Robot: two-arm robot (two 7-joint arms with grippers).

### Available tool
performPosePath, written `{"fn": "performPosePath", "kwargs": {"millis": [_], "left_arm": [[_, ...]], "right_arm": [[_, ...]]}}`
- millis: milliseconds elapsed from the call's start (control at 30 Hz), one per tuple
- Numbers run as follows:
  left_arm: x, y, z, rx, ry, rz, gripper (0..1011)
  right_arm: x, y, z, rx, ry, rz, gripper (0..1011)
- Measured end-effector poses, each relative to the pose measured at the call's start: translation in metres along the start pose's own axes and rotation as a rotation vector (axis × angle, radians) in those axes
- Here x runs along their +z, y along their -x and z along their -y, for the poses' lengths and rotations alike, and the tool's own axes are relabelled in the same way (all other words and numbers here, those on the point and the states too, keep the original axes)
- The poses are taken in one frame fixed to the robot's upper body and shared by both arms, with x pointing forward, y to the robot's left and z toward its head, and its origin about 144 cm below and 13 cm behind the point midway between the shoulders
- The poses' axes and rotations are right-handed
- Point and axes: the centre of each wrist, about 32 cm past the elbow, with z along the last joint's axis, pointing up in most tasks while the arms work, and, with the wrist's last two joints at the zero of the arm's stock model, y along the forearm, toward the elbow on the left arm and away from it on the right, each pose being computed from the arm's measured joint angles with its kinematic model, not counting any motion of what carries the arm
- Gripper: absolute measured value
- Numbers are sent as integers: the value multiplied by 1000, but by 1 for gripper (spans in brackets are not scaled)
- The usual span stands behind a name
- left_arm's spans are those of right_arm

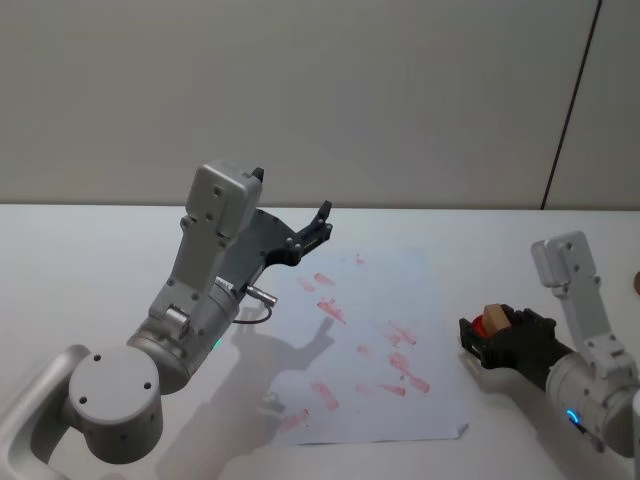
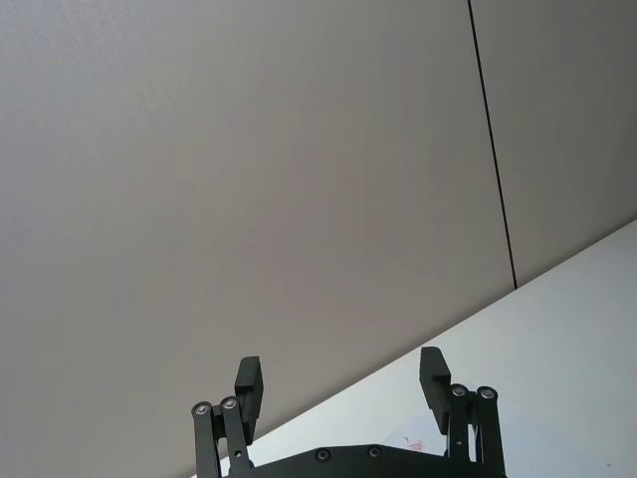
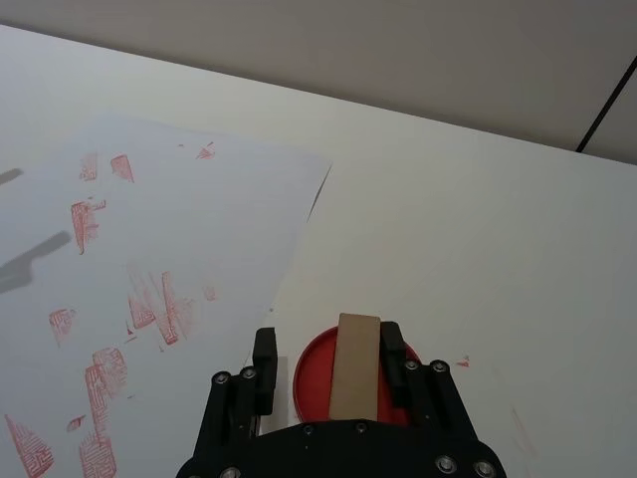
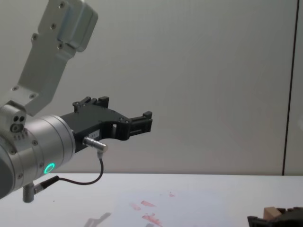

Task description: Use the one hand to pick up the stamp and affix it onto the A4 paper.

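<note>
Both wide — right tool (image 3: 327, 339) astride the stamp (image 3: 358, 366), left tool (image 2: 339, 363) above A4 paper (image 1: 385, 285) edge.

Bright, even indoor light; soft grey shadows on A4 paper (image 1: 385, 290) and white tabletop (image 1: 80, 260) beside it.

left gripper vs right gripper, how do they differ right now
Height: the left gripper is raised well above the table, near the far left corner of the A4 paper. The right gripper is low, just off the paper's right edge.
Load: the left gripper's fingers frame nothing. The right gripper's fingers flank the stamp over the red ink pad, with a gap at one finger.
Shared: both are open.
</note>
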Motion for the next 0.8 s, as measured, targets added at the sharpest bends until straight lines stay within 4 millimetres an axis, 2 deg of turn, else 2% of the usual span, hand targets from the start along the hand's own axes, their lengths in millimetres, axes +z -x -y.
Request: {"fn": "performPosePath", "kwargs": {"millis": [100, 300, 467, 800], "left_arm": [[0, 0, 0, 0, 0, 0, 1003], [0, 0, 0, 0, 0, 0, 1003], [0, 0, 0, 0, 0, 0, 1003], [0, 0, 0, 0, 0, 0, 1003]], "right_arm": [[0, 0, 0, 1, 1, 0, 589], [0, 0, 0, 1, 2, 0, 368], [0, 0, 0, 2, 3, 0, 232], [0, 0, 0, 3, 3, 0, 220]]}}
